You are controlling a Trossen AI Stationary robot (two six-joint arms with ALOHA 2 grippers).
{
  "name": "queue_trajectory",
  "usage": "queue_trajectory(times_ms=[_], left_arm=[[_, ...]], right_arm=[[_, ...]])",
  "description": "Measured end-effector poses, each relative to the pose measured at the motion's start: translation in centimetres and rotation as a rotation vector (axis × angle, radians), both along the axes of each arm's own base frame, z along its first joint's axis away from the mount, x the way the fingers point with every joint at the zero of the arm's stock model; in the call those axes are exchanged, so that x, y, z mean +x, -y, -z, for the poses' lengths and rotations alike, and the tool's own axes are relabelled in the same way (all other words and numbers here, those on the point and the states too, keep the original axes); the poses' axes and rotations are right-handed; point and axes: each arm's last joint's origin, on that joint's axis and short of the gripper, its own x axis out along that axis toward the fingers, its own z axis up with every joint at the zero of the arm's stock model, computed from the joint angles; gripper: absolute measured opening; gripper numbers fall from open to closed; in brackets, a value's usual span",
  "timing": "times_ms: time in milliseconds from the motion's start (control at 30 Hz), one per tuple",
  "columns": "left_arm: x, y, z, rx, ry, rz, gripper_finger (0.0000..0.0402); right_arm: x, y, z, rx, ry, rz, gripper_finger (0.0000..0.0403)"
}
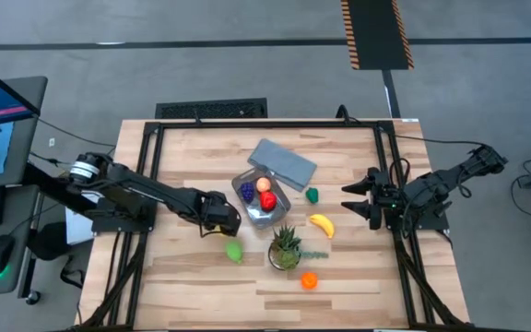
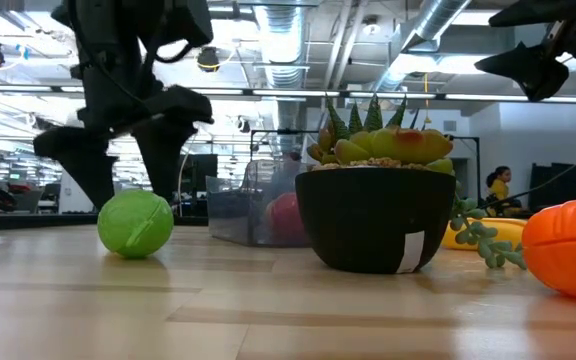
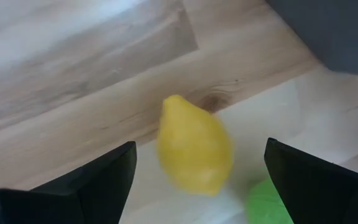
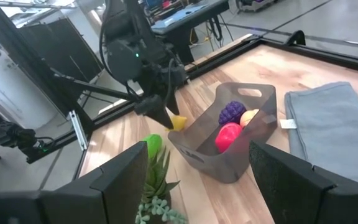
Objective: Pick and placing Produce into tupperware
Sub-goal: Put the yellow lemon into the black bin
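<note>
My left gripper (image 3: 199, 144) points down, open, beside the near left corner of the clear tupperware (image 1: 261, 197). A yellow lemon (image 3: 194, 152) shows below and between its fingers with a gap on each side; whether it rests on the table I cannot tell. A green fruit (image 1: 234, 250) lies on the table just nearer. The tub holds purple grapes (image 4: 232, 112), a red fruit (image 4: 227, 136) and an orange one (image 1: 262, 183). My right gripper (image 1: 350, 198) waits open at the table's right side, holding nothing.
The flat grey-blue cloth (image 1: 284, 161) lies beyond the tub. A small green vegetable (image 1: 312, 195) and a banana (image 1: 322, 224) lie to the tub's right. A potted plant (image 1: 285, 247) stands near the tub, and an orange fruit (image 1: 309, 280) lies nearer the front edge.
</note>
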Motion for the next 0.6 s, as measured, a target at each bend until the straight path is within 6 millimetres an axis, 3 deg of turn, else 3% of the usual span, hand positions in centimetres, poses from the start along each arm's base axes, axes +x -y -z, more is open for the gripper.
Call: queue_trajectory(times_ms=[600], left_arm=[[0.69, -0.05, 0.7, -0.031, 0.01, 0.013, 0.0341]], right_arm=[[0.0, 0.0, -0.01, 0.0, 0.001, 0.0, 0.0301]])
